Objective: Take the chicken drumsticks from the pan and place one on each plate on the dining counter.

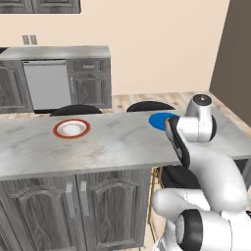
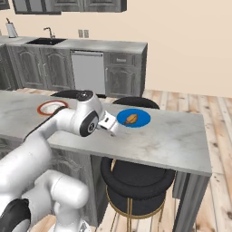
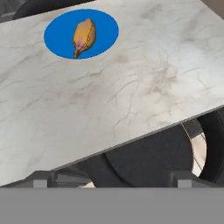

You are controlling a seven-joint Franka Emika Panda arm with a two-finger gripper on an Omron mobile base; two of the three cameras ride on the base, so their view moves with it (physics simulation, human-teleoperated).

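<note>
Chicken drumsticks are our concern, and we see one of them lying on the blue plate, plump end away from the hand camera and thin bone end toward it. In the right base view the same drumstick rests near the middle of that plate.

Nearest to us, the gripper hangs over the near edge of the dining counter, just beside the blue plate and apart from it. Its jaws stand wide and hold nothing; in the hand view the two dark tips sit far apart at the bottom, with the counter edge and a black stool seat under them.

Farther along the counter to our left, well apart from the blue plate, the white plate with the red-orange rim lies bare. Black stools stand at the counter's far side. Beyond them we see dark grey cabinets with a steel dishwasher against the wall.
</note>
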